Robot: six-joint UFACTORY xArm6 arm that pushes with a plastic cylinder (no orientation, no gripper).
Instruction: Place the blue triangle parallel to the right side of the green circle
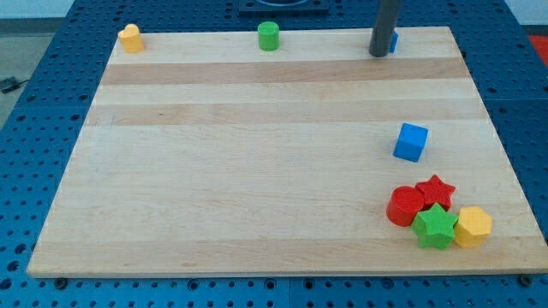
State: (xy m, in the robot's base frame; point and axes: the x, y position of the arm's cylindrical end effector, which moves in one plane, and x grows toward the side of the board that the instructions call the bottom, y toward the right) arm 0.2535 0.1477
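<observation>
The wooden counter (257,171), made of pale planks, filled most of the view and lay on a blue perforated base (34,94).

The dark straight rod (384,21) came down from the view's top, right of the middle. My tip (378,54) rested on the counter near its top edge. The arm had no end effector with jaws, only this rod, so nothing was grasped or clenched. Just behind the rod, on its right side, a small part of a blue block (393,41) was visible; it touched the rod or was very close to it. Most of it was hidden, so I could not tell its shape for sure, but it seemed to be the blue triangle of the task.

The blue cube (411,142) stood alone on the right half of the counter, well below my tip.

In the bottom right corner, four blocks lay together in a tight group: the red cylinder (404,206), the red star (436,190), the green star (436,226) and the yellow hexagon (473,227), each touching its neighbours.

The green cylinder (269,36), the green circle of the task, stood at the top edge, well apart from my tip, to its left. The small yellow block (130,38) with a rounded top stood in the top left corner.
</observation>
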